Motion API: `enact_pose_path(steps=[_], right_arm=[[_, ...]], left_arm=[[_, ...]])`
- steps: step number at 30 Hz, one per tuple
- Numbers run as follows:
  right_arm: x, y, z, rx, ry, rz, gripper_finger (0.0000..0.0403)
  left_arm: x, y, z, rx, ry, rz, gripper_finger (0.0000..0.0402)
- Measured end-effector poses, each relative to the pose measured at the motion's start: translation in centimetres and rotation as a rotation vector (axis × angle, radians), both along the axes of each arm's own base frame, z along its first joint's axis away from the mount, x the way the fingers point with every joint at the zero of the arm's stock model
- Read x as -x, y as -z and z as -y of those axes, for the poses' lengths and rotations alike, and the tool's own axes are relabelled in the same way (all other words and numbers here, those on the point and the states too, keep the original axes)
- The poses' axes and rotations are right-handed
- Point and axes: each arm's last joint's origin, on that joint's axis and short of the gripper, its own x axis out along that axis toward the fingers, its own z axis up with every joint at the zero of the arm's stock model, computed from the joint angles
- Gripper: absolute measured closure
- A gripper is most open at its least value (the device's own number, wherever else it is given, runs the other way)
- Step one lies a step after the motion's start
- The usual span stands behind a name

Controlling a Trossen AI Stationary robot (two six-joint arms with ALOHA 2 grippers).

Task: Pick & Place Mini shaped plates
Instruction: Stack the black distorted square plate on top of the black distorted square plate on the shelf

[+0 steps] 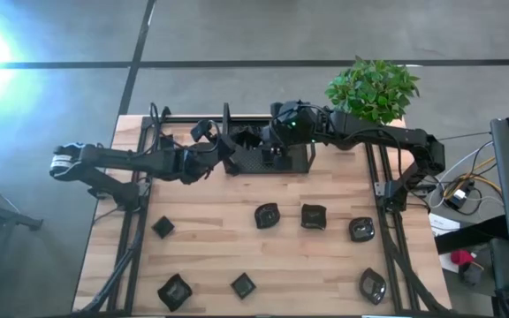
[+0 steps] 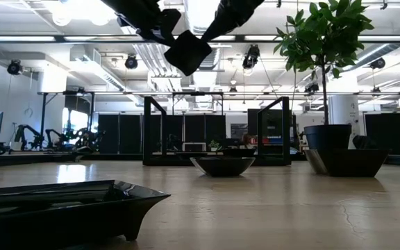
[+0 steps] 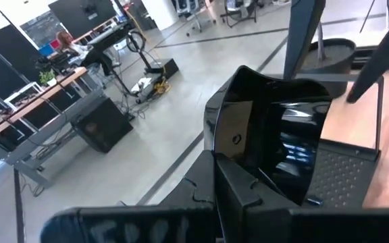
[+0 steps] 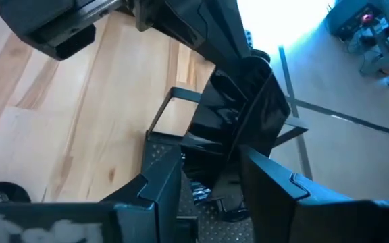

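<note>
The glossy, slippery mini plate (image 3: pixel 275 142) was gripped at its rim by the clenched left hand (image 1: pixel 222 150), with the right hand (image 1: pixel 272 146) released.

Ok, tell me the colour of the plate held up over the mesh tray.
Glossy black; the plate shows best in the left wrist view, clamped by the left gripper.

I see both arms stretched in toward the table's far middle, my left gripper (image 1: pixel 222 144) clamped tight, my right gripper (image 1: pixel 277 152) partly open, tips nearly meeting.
</note>
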Motion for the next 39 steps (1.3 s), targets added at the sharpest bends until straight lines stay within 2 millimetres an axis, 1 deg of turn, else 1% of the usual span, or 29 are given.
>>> enact_pose_path(steps=[6, 12, 16, 19, 23, 24, 32, 39], right_arm=[[0.09, -0.01, 0.30, 0.045, 0.091, -0.009, 0.0274], [0.09, 0.01, 0.28, 0.035, 0.099, -0.007, 0.0290], [0.12, 0.08, 0.31, 0.033, 0.103, -0.011, 0.0305], [0.12, 0.11, 0.33, 0.037, 0.115, -0.012, 0.0326], [0.17, 0.06, 0.50, 0.064, 0.173, -0.011, 0.0380], [0.17, 0.06, 0.50, 0.066, 0.176, -0.012, 0.0386], [0.18, 0.10, 0.50, 0.060, 0.179, -0.013, 0.0395], [0.20, 0.13, 0.57, 0.038, 0.199, -0.006, 0.0395]], left_arm=[[-0.02, 0.01, 0.14, 0.000, 0.005, 0.003, 0.0401], [-0.13, -0.21, 0.44, 0.002, 0.024, 0.030, 0.0401], [-0.32, -0.49, 0.63, 0.012, 0.075, 0.064, 0.0401], [-0.34, -0.49, 0.69, 0.013, 0.085, 0.064, 0.0401], [-0.37, -0.52, 0.72, 0.016, 0.096, 0.067, 0.0401], [-0.38, -0.52, 0.72, 0.017, 0.097, 0.068, 0.0401], [-0.38, -0.53, 0.72, 0.023, 0.094, 0.076, 0.0396], [-0.36, -0.53, 0.71, 0.022, 0.086, 0.077, 0.0358]])
